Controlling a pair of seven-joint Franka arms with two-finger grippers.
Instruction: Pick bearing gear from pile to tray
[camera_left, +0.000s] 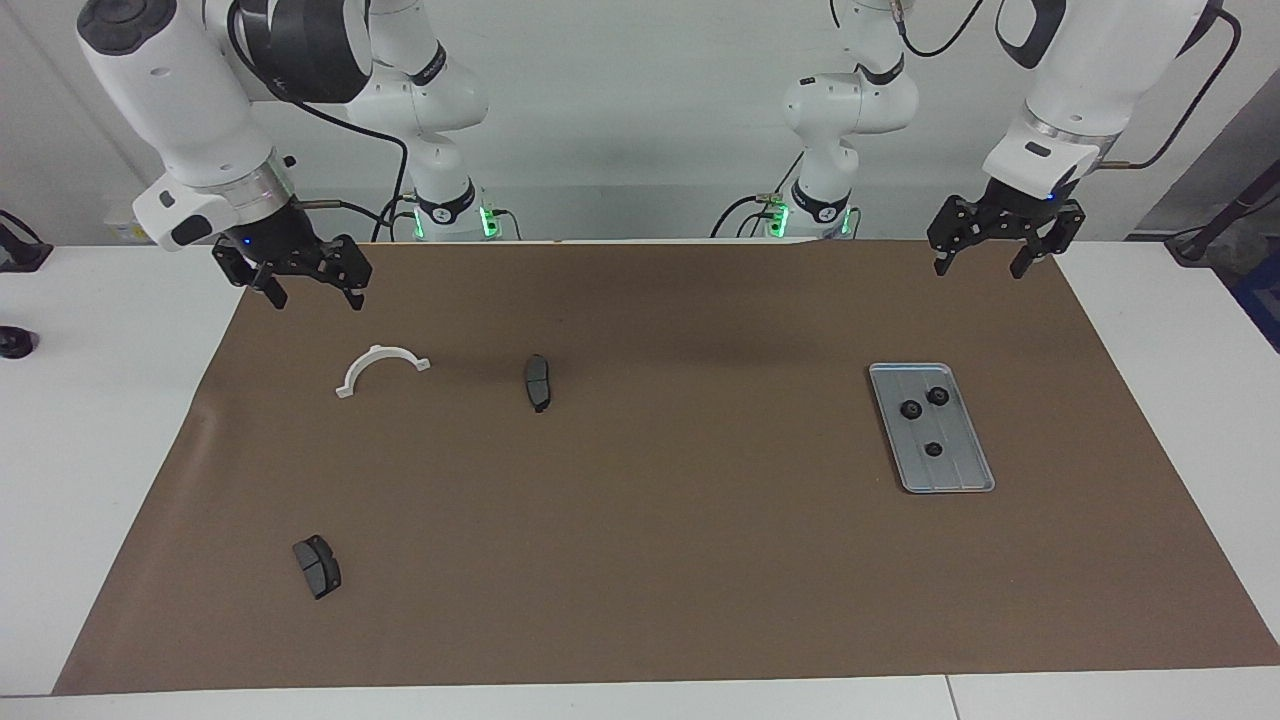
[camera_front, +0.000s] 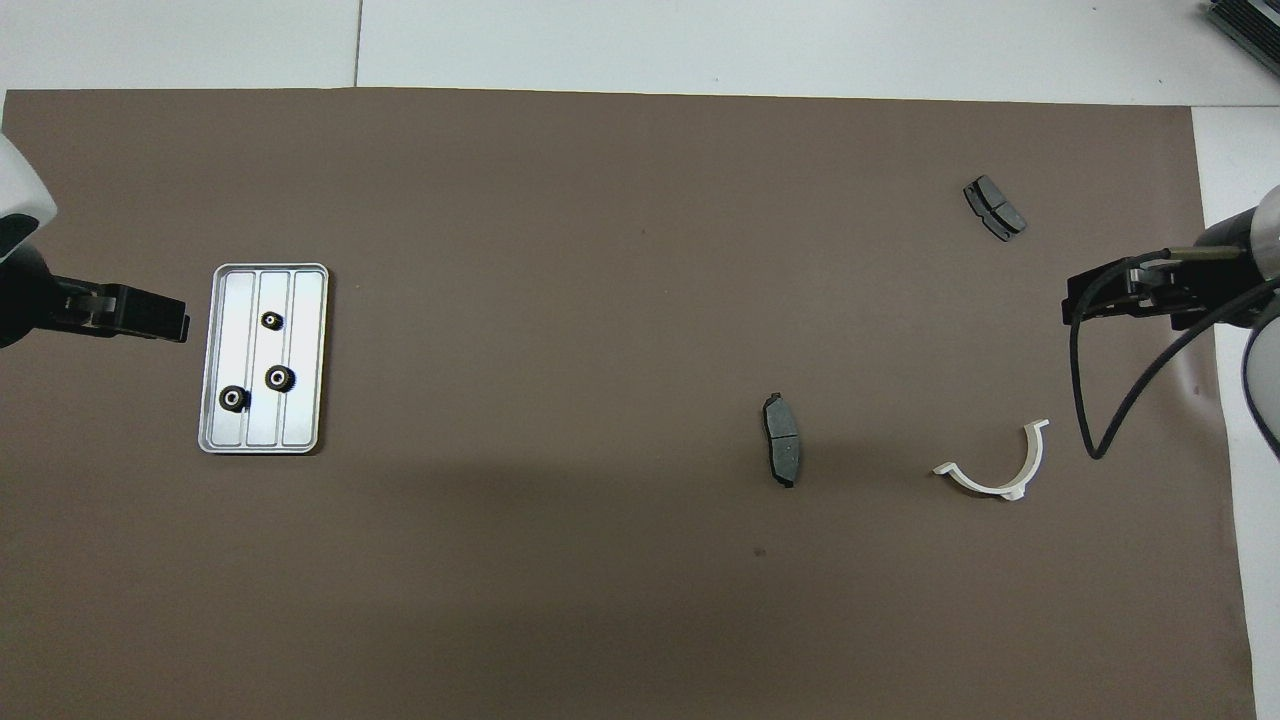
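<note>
Silver tray near mat's left-arm end holds three gears, apparently; left gripper and right gripper hang wide, empty.

No text, label, brand, number or sign can be read anywhere in either view. The dark bands on the white robot arms may carry lettering, but it is too small to make out.
</note>
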